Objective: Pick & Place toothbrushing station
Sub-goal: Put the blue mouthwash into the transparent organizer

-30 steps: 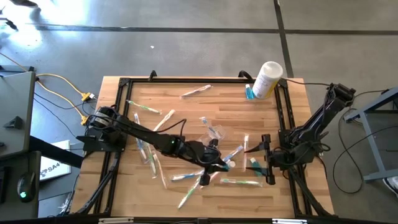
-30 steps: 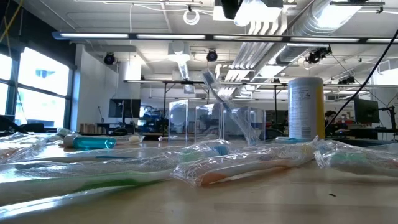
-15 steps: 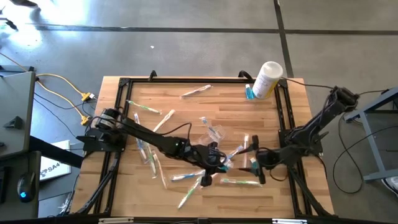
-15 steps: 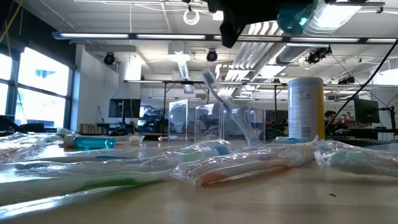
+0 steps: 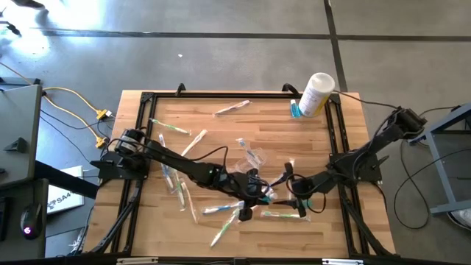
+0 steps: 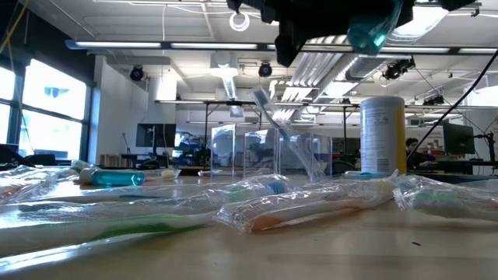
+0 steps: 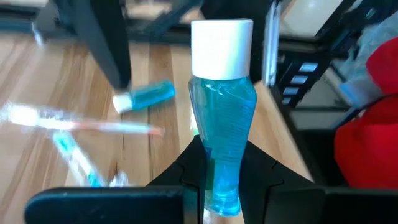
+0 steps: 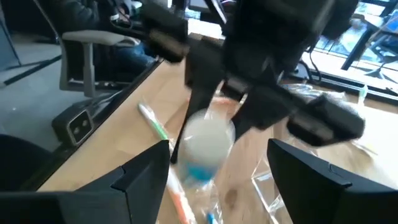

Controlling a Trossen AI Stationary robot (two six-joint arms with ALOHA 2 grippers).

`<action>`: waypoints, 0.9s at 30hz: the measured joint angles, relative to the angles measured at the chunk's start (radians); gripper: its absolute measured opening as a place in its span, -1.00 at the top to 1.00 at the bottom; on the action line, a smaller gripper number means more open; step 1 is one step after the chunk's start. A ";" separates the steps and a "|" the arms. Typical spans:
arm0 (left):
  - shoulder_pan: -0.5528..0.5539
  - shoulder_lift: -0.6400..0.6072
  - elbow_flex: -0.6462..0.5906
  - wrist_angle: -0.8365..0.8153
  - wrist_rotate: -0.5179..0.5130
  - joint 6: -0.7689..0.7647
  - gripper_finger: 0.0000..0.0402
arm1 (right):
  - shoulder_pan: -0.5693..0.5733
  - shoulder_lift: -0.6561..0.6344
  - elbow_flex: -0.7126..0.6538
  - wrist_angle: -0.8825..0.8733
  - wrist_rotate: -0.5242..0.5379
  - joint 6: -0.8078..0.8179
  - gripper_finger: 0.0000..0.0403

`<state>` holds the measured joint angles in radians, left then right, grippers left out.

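My left gripper (image 7: 224,171) is shut on a small teal tube (image 7: 222,118) with a white cap. It holds the tube above the table's middle (image 5: 266,193), and the low view shows the tube (image 6: 373,27) high at the top. My right gripper (image 8: 227,180) stands open just to the right (image 5: 293,193), facing the tube's cap (image 8: 208,137), which shows ahead between its fingers. Touching does not show. Toothbrushes in clear wrappers (image 5: 283,216) (image 6: 303,210) lie flat all over the wood. Another teal tube (image 7: 144,96) lies on the table. My left gripper pinches the teal tube's lower body near its bottom end (image 7: 219,186) between its two fingers (image 7: 186,171). The fingers come nearly level from the table's left and lie along the tube. The capped end (image 7: 221,38) sticks out ahead of them. The tube is lifted clear of the table.
A white bottle (image 5: 318,93) stands at the far right corner with a teal tube (image 5: 295,110) beside it. Wrapped toothbrushes (image 5: 232,108) (image 5: 168,126) are strewn from the far edge to the near edge. A black frame (image 5: 140,147) borders the table.
My right gripper has swung toward the table's left and sunk, closing on the left gripper and the tube's cap, and it has stayed open. My left gripper has come down a little with the tube, so both now show at the top of the low view.
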<state>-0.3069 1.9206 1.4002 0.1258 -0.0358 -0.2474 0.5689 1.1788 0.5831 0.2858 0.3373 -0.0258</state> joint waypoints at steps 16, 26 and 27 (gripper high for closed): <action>0.007 0.016 0.000 0.005 0.003 -0.020 0.76 | -0.009 0.023 0.000 -0.006 -0.071 -0.023 -0.15; 0.020 0.016 0.000 0.002 0.005 -0.026 0.76 | -0.016 0.023 0.000 -0.008 -0.082 -0.052 0.43; 0.020 0.016 0.000 0.002 0.005 -0.022 0.76 | -0.016 0.023 0.000 -0.009 -0.085 -0.052 0.47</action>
<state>-0.2871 1.9366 1.4002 0.1280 -0.0303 -0.2698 0.5526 1.2022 0.5831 0.2768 0.2525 -0.0781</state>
